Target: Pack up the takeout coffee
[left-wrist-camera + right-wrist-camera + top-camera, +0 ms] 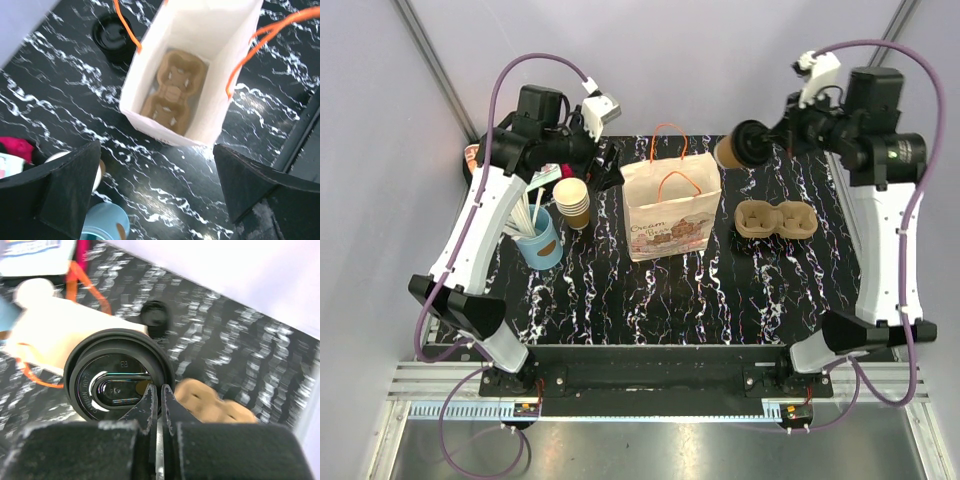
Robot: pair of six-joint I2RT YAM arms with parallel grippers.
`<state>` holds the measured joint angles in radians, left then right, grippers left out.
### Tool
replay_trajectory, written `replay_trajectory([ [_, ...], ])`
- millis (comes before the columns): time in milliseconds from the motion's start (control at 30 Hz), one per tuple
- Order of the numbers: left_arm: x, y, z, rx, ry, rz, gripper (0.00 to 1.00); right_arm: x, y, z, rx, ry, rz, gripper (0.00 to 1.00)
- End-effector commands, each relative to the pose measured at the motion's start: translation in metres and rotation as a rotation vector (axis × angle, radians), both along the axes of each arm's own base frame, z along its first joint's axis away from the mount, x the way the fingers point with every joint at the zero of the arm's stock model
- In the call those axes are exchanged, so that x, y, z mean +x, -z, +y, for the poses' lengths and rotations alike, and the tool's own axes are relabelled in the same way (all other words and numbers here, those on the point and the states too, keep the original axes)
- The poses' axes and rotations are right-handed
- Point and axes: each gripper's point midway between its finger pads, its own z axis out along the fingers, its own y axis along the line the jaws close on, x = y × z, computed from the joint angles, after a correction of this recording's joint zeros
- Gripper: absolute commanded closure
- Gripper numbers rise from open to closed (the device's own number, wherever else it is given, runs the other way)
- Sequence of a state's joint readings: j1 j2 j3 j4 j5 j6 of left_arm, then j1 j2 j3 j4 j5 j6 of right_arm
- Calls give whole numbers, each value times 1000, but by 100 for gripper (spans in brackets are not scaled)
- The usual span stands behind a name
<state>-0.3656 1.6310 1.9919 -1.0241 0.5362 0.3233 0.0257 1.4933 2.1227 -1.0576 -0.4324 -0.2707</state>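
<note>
Robotics lab test cell. Evidence: left arm point(480, 220) and right arm point(885, 235) mounted by an aluminium rail point(650, 400); plain pale walls point(720, 60), metal strut point(435, 60); black marbled tabletop point(720, 300) carrying paper bag point(670, 215), cup tray point(775, 220).

I see a black, white-veined table point(650, 290) carrying a white paper bag point(670, 225) at centre, a cardboard cup tray point(775, 220) right of it, and stacked paper cups point(572, 200) and a blue cup point(542, 243) at left.

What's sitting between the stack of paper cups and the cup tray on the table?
The white paper bag, standing upright, in the top view.
</note>
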Motion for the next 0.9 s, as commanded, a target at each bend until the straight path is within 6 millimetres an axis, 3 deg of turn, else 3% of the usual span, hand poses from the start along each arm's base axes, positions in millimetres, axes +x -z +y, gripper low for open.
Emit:
replay_trajectory([
  [0, 26, -24, -1, -12, -37, -111, 1, 1, -7, 47, 58, -91, 33, 100],
  [133, 39, -32, -5, -27, -45, -149, 1, 17, -8, 68, 65, -114, 38, 100],
  [333, 55, -24, -11, -38, -48, -160, 1, 45, 19, 96, 43, -145, 102, 100],
  [633, 80, -6, -22, -44, -50, -150, 1, 40, 54, 139, -9, -232, 176, 100],
  [867, 89, 13, -30, -49, -39, -102, 1, 37, 77, 159, -47, -257, 214, 100],
])
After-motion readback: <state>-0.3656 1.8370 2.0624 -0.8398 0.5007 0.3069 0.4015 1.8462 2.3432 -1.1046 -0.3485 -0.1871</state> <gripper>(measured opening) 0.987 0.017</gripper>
